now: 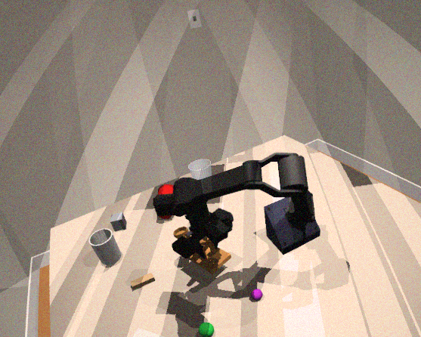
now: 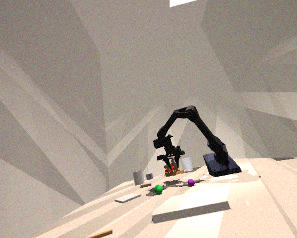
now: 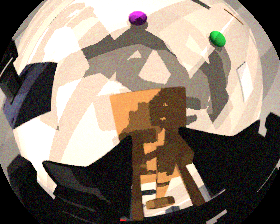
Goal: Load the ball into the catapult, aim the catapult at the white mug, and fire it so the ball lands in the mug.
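Observation:
My gripper [image 1: 200, 250] [image 2: 173, 168] [image 3: 156, 136] is shut on the orange-brown wooden catapult [image 1: 221, 258] [image 2: 179, 172] [image 3: 122, 112], with its fingers on both sides of the frame. The catapult appears raised and tilted, with its shadow apart from it; its small round cup [image 1: 181, 232] points to the back left in the top view. The cup looks empty. The translucent white mug [image 1: 200, 166] [image 2: 187, 164] stands upright behind the arm. A purple ball [image 1: 257, 294] [image 2: 191, 182] [image 3: 138, 18] and a larger green ball [image 1: 205, 329] [image 2: 158, 189] [image 3: 217, 38] lie on the table.
A red cup [image 1: 166, 190] is partly hidden behind the wrist. A grey cup [image 1: 106, 250] [image 2: 138, 177], a grey cube [image 1: 118, 222] [image 2: 149, 176] and a wooden block [image 1: 142, 281] [image 2: 146, 185] are at the left. Pale flat slabs [image 2: 128, 198] [image 2: 191, 212] lie in the foreground.

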Controlling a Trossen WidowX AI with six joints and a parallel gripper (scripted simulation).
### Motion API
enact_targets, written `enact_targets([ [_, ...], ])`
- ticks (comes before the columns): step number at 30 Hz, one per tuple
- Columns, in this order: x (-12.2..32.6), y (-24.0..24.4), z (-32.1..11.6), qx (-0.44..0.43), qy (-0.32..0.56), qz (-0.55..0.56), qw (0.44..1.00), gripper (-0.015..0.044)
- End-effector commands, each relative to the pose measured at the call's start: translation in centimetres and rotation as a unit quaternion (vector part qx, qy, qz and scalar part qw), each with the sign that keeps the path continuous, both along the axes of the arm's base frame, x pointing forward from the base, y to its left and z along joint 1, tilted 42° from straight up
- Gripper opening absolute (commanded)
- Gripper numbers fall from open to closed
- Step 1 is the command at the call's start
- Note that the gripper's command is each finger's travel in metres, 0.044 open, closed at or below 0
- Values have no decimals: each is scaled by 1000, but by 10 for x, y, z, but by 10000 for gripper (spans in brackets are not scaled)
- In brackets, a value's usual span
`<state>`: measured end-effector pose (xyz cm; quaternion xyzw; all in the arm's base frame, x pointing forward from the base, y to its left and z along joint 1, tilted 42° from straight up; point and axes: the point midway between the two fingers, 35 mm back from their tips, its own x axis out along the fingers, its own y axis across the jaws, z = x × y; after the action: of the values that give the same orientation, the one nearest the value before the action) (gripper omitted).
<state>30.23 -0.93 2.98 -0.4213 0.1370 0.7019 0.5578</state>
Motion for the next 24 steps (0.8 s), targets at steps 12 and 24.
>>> enact_targets([
  [12,22,-57,-44,-9,151,-183,972,0],
  [24,37,-76,-65,-9,209,-248,946,0],
])
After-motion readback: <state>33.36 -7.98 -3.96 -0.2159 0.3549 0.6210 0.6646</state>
